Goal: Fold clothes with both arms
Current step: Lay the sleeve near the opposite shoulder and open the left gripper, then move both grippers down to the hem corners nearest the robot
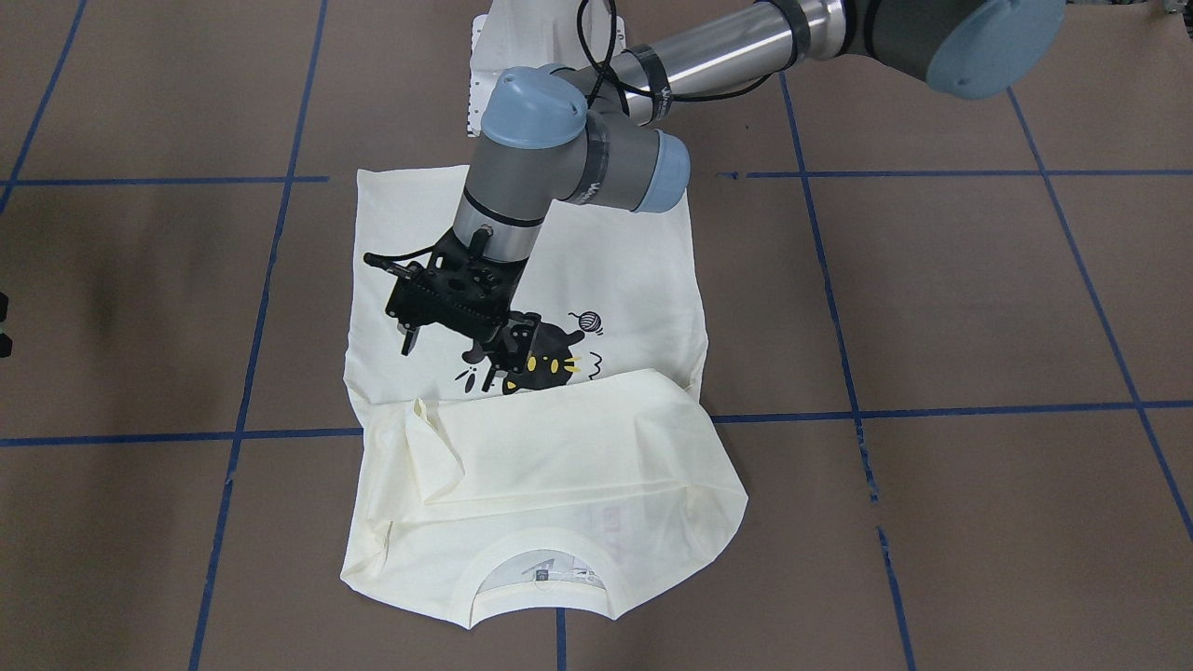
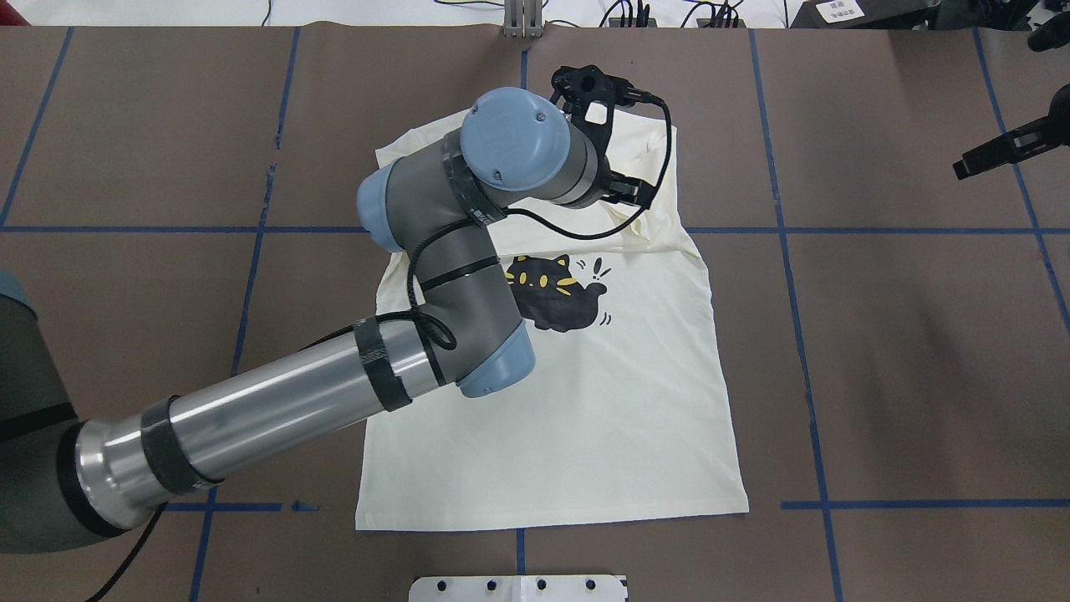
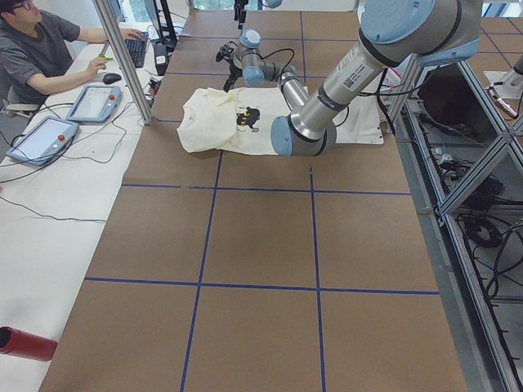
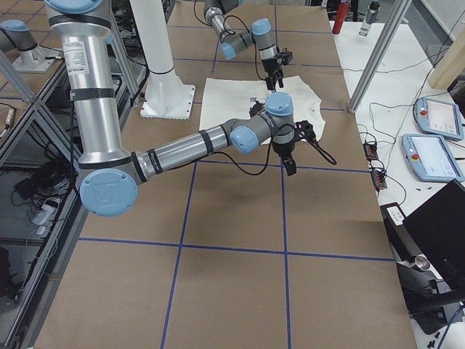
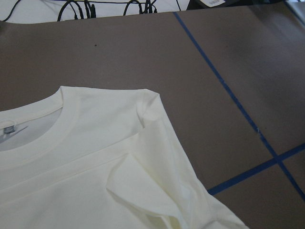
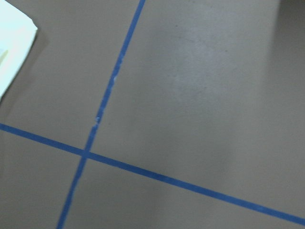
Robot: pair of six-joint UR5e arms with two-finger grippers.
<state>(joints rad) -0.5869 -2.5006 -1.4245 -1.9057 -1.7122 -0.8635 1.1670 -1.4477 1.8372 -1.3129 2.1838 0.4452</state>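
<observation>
**A:** Brown table [image 1: 932, 298], shirt [image 1: 596, 270] in the middle, print up, sleeves [image 1: 559, 447] folded across. Which way does it point?

**B:** Lengthwise away from the robot: hem [image 2: 552, 514] near it, collar [image 1: 541, 559] far.

**A:** Fingers?

**B:** Left fingers [image 1: 408, 337] spread wide, empty, above the folded sleeves. Right fingers [image 4: 290, 163]: cannot tell how wide, but empty, off the shirt. I'd pinch both collar corners evenly and lift low.

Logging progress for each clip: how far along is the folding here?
Done: the sleeves look folded in across the chest, beside the collar. In hand: nothing; the left end effector hovers open over the folded sleeves, the right end effector is off the shirt. Left: the shirt's body lies flat at full length, so its folds remain.
</observation>
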